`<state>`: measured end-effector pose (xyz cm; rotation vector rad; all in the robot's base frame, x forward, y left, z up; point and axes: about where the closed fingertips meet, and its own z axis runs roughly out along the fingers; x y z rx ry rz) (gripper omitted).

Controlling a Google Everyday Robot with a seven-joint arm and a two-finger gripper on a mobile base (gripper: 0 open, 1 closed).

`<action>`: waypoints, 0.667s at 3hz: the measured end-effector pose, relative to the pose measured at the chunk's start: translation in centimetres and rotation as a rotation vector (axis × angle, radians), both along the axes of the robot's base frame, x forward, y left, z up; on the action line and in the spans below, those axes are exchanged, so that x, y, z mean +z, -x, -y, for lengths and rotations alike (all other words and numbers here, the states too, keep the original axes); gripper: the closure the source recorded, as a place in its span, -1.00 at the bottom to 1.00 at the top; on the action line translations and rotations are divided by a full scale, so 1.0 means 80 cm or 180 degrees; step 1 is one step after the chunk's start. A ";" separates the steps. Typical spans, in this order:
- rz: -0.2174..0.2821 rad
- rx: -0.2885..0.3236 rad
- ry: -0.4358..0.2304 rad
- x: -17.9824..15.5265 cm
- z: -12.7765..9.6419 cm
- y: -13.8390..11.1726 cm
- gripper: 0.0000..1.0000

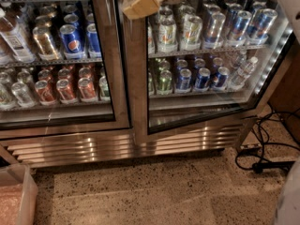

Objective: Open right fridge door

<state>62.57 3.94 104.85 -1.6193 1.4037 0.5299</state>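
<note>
The pincer [143, 3] sits at the upper inner edge of the slightly ajar right fridge door [201, 69]; I cannot tell whether it is grasping anything.

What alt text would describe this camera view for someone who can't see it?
The robot's gripper reaches in at the top, by the inner edge of the right fridge door, which stands slightly ajar. Drink cans show through the glass; black cables lie on the floor.
</note>
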 end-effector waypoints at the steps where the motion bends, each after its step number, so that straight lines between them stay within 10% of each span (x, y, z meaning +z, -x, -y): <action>1: 0.0000 0.0000 0.0000 -0.002 0.001 0.007 1.00; 2: -0.0146 -0.0142 0.0033 0.008 0.004 0.036 1.00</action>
